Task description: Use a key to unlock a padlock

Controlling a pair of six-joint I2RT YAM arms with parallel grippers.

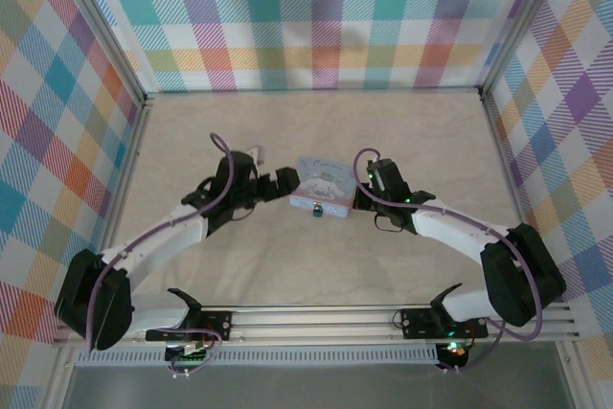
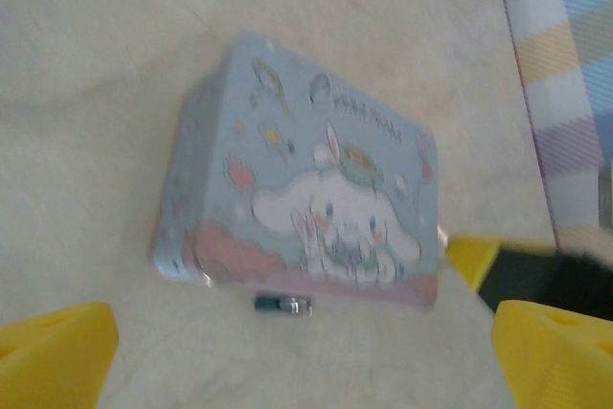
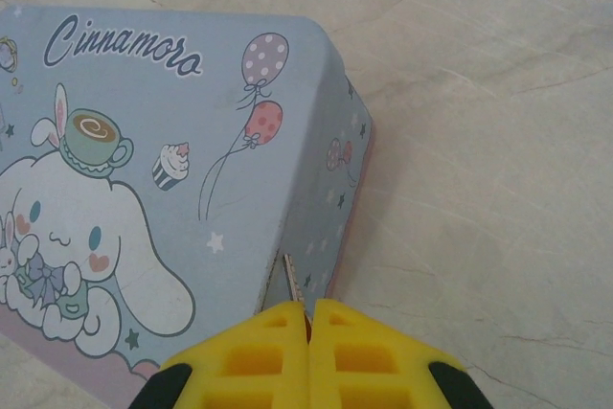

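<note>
1. Because the padlock (image 2: 283, 305) is tiny and hangs from the latch on the near side of the tin (image 2: 306, 189), the left gripper (image 2: 302, 337), whose fingers are spread wide and empty above it, could clamp the tin's rim instead or knock the lock aside.
2. The right gripper (image 3: 308, 328) is pinched tight on a thin metal sliver that I take for the key (image 3: 288, 280). So little of it pokes out that a slight twist between the pads would spoil the aim at the keyhole.
3. The key's tip sits against the tin's side, round the corner from the padlock. Dragging it along could snag it or shove the tin.
4. Both arms crowd close around the tin, so they may collide.
5. Which way the keyhole faces cannot be told, as the lock is too small and blurred.
</note>
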